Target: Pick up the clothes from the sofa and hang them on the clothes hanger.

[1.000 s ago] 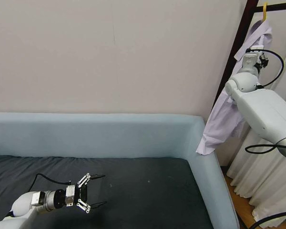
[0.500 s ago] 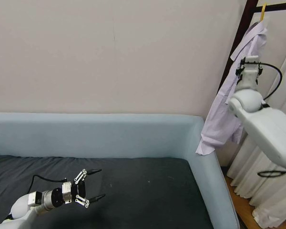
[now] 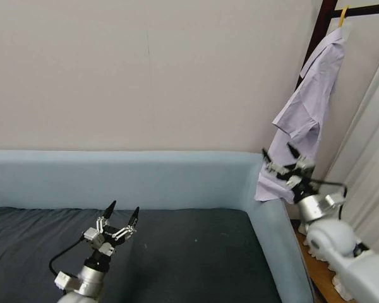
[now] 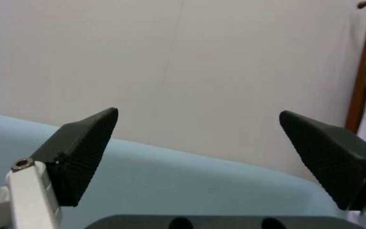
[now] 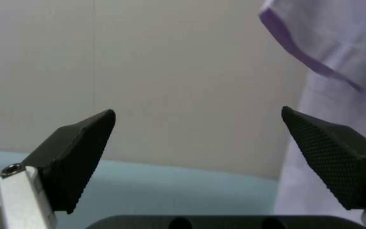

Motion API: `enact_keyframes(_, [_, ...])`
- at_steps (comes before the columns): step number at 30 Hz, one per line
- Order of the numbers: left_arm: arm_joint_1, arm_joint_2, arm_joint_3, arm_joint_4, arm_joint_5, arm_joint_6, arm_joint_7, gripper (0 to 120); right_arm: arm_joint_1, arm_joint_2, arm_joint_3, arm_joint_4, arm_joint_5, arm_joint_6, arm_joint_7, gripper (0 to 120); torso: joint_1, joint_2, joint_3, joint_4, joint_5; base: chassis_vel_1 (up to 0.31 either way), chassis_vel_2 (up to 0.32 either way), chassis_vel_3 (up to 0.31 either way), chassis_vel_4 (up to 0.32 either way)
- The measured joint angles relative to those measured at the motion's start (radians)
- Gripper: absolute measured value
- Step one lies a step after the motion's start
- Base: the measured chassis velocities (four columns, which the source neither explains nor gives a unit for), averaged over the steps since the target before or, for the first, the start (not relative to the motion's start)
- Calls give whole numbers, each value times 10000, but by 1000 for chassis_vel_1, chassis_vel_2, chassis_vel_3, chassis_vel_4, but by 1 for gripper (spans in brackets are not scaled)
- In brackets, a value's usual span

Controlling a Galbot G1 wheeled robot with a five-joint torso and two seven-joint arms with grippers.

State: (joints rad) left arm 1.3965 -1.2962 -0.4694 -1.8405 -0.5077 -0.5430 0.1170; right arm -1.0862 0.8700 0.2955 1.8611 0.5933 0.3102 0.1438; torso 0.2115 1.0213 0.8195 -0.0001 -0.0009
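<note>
The left gripper (image 3: 124, 207) is held nearly level above the sofa (image 3: 145, 180), over its dark grey, matte seat cushion (image 3: 196, 252). Its black, ribbed, wedge-shaped fingers (image 4: 81, 152) are spread wide with nothing between them. The sofa's backrest is padded in smooth pale blue and rounded at the corner. The right gripper (image 3: 278, 151) is held past the sofa's right arm, near the shirt's lower hem, fingers likewise wide apart and empty. The thin lavender shirt (image 3: 316, 82) is hung in soft folds from a yellow hanger (image 3: 343, 14) on a dark wooden rack (image 3: 312, 44), beside a white pleated curtain (image 3: 366, 158).
</note>
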Motion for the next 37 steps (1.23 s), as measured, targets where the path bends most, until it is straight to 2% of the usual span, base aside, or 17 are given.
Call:
enact_keyframes(1, [280,-453,42,-278,661,-98,-378,100,-1136,408,636,434,-572,-27,90,100,0,1,-1,-18,11,0,0,0,0])
enact_keyframes(4, [1149,-1318,82,-884,1352,-258,-317,100,-3476,1784,1826,1117,-2088,181,133,100,-1,1,-2,-21,8,0,0,0,0])
enact_keyframes(5, [1149,-1318,82,-884,1352,-258,-317,100,-3476,1784,1826,1117,-2088,181,133,100,-1,1,-2,-21,8,0,0,0,0])
enact_keyframes(7, [1659,-1775,100,-1151,1809,-305,-262,100,-4503,2647,2148,1545,-2723,281,129,100,-2,2,-2,-10,11,0,0,0,0])
enact_keyframes(10, [2178,-2132,122,-1422,2355,-320,-330,100,-5665,3619,2309,2052,-3651,478,219,100,-2,2,-2,-9,8,0,0,0,0])
enact_keyframes(14, [2469,-2196,156,-1597,2843,-217,-673,100,-6198,4177,2340,2311,-4266,557,383,100,-1,2,-1,-13,5,0,0,0,0])
enact_keyframes(37, [2514,-2114,180,-1627,2980,-97,-763,100,-6105,4211,2254,2273,-4319,504,464,100,2,-1,2,-10,7,0,0,0,0])
